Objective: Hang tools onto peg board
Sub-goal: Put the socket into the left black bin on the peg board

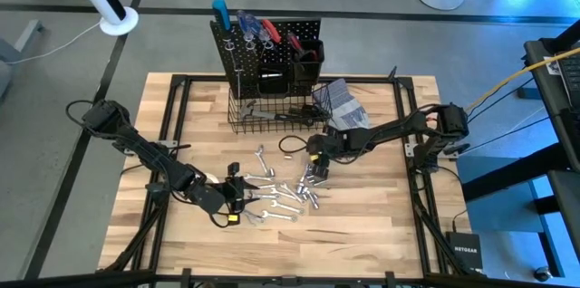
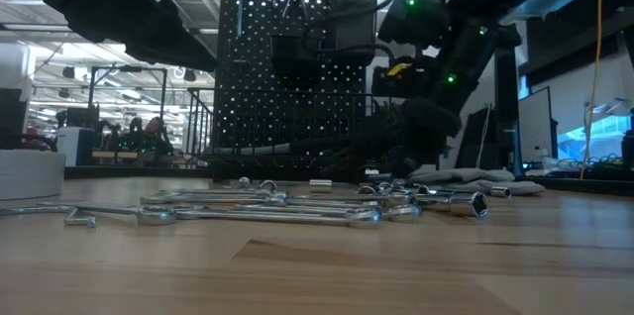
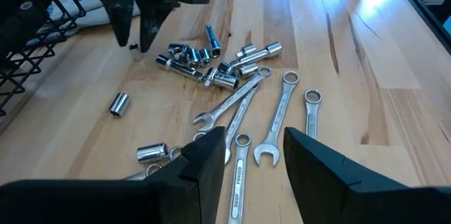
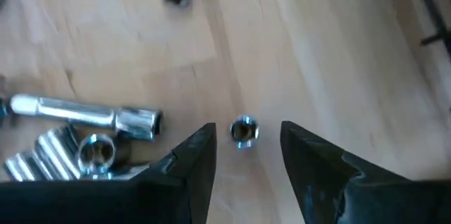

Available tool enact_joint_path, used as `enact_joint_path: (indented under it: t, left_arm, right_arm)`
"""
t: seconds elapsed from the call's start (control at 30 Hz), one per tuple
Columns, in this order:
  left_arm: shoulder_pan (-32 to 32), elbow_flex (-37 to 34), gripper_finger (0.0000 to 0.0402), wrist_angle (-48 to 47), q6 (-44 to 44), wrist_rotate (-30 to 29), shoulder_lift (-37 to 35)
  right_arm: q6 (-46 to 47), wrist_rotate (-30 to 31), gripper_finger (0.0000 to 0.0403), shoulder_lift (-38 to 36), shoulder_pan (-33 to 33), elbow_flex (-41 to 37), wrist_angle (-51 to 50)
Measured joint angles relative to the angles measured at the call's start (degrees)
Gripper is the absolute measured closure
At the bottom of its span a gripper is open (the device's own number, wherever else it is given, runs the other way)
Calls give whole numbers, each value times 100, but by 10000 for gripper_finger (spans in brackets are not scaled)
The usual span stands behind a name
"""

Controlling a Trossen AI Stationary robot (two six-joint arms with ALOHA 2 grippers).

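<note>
On the wooden table, silver wrenches and sockets lie scattered in front of the black peg board, which stands upright at the far edge with a few tools already on it. The right gripper hangs low over the table, fingers parted around a small upright socket. The left gripper hovers open over the wrenches, holding nothing.

Silver wrenches and sockets lie flat, scattered at the table's centre, while the upright black peg board at twelve o'clock already carries red- and blue-handled tools.
</note>
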Motion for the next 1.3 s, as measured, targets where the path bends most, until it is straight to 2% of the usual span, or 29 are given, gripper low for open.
enact_joint_path:
  t: [0.4, 0.5, 0.7, 0.8, 0.93, 1.1, 1.3]
  left_arm:
    - [0, -2, 265, -8, -1, 1, 0]
    - [0, -2, 265, -11, 3, 1, -4]
    - [0, -2, 265, -55, -1, -1, -4]
    - [0, -2, 265, -57, -9, -1, -4]
    - [0, -2, 265, -57, -21, -1, -4]
    - [0, -2, 265, -59, -35, -1, -4]
    - [0, -2, 265, -56, -45, -19, -4]
  right_arm:
    - [-30, -21, 244, 393, 5, 18, 296]
    - [-30, -19, 268, 413, 11, 22, 299]
    - [-145, -1, 346, 398, 15, 20, 301]
    - [-154, 54, 347, 402, 76, 93, 176]
    - [-275, 377, 347, 292, 298, 378, -306]
    - [-533, 1292, 334, -85, 662, 1113, -908]
    - [-1208, 2011, 342, -256, 883, 2144, -924]
